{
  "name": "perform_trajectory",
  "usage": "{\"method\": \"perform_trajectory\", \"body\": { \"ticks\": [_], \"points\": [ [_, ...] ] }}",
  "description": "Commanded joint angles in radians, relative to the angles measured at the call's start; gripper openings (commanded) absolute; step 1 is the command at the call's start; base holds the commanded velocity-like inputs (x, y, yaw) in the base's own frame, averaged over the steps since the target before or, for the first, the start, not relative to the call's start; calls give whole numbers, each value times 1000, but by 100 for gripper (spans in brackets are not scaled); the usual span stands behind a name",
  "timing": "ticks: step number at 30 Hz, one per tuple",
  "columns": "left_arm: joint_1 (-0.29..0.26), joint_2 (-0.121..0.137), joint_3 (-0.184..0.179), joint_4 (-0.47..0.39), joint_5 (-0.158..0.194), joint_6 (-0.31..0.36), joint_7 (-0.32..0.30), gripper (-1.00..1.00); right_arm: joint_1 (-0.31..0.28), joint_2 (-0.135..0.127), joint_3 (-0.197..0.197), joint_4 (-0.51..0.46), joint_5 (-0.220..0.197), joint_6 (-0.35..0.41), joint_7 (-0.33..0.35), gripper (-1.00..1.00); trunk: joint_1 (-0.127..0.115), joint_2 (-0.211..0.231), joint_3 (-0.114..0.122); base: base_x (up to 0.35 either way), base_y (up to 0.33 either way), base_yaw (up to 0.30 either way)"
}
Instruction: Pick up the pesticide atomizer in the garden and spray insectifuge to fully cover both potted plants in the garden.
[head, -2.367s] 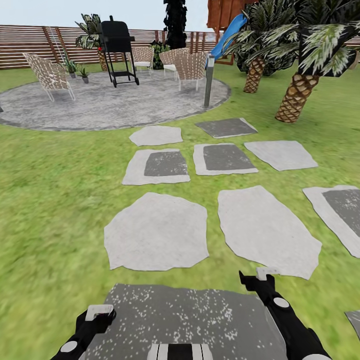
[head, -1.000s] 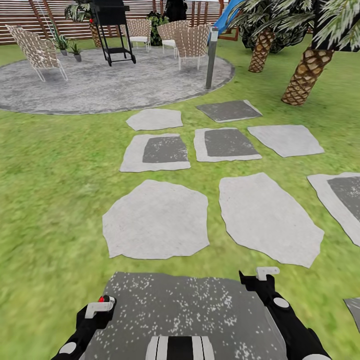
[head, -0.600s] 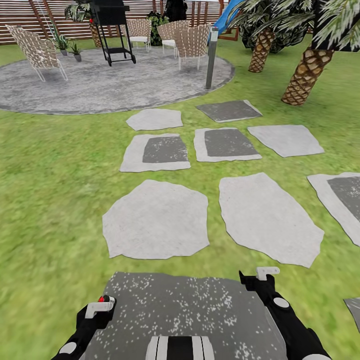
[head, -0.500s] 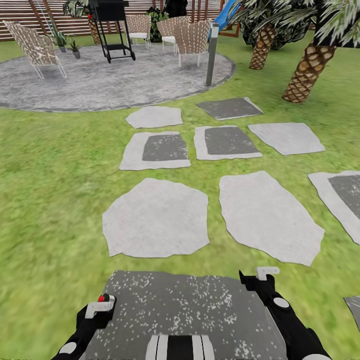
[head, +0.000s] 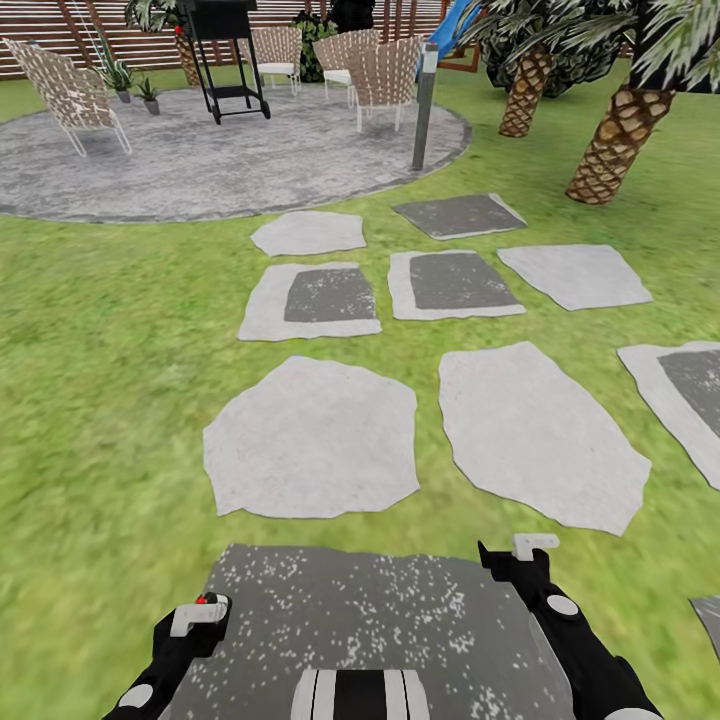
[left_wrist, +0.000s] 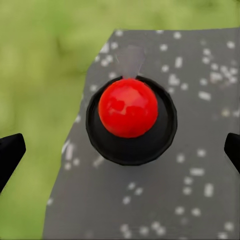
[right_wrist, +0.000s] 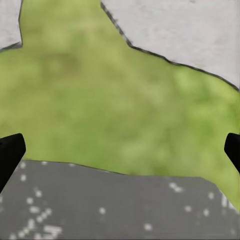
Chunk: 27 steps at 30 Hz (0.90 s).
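Stepping stones (head: 312, 437) cross lawn; grill (head: 222, 55), chairs (head: 66, 92) crowd patio (head: 220, 165).

The pesticide atomizer (left_wrist: 129, 120) shows end-on between the left gripper's (head: 197, 616) fingers: red round top in a dark collar. The 2 potted plants (head: 134, 88) stand far off on the patio edge beside a wicker chair (head: 66, 88).
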Motion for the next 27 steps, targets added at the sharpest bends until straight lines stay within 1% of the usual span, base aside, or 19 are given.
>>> {"method": "perform_trajectory", "body": {
  "ticks": [1, 22, 23, 27],
  "points": [
    [-1, -1, 8, 0, -5, -3, -4, 100, 0, 1, -3, 0, 6, 0, 5, 100, 0, 0, -1, 39, 0, 0],
    [-1, -1, 7, 0, -5, -4, -4, 100, 0, 1, -4, 0, 6, 0, 5, 100, 0, 0, -1, 3, 0, 0],
    [-1, -1, 8, 0, -5, -4, -4, 100, 0, 1, -4, 0, 6, 0, 5, 100, 0, 0, -4, 0, 0, 0],
    [-1, -1, 8, 0, -5, -4, -4, 100, 0, 1, -4, 0, 7, 0, 5, 100, 0, 0, -4, 0, 0, 0]
  ]
}}
